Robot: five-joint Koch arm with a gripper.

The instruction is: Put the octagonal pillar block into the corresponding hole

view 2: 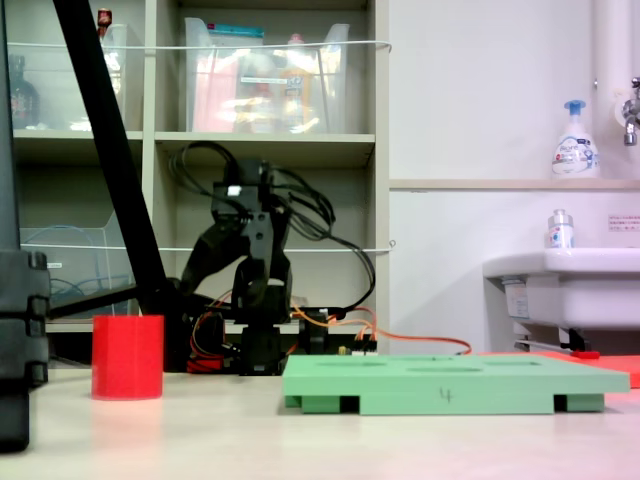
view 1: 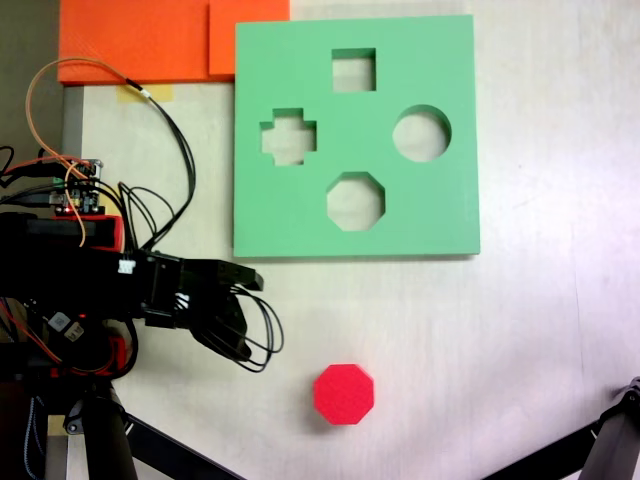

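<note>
The octagonal pillar block (view 1: 344, 394) is a bright red prism standing on the pale table, below the green board. In a fixed view at table height the block (view 2: 127, 357) stands left of the board (view 2: 455, 380). The green foam board (view 1: 440, 210) lies flat, and its eight-sided hole (view 1: 355, 201) sits empty near the board's lower middle. My black gripper (view 1: 248, 315) hovers left of the block and below the board's lower left corner. Its jaws are spread, with nothing between them. The folded arm (view 2: 255, 260) faces the camera.
The board also has a cross cutout (view 1: 288, 137), a square cutout (view 1: 354, 70) and a round cutout (view 1: 421, 133). Orange foam sheets (view 1: 150, 40) lie at the top left. Cables (view 1: 185, 150) loop near the arm's base. Black stand legs (view 1: 160, 445) cross the bottom edge.
</note>
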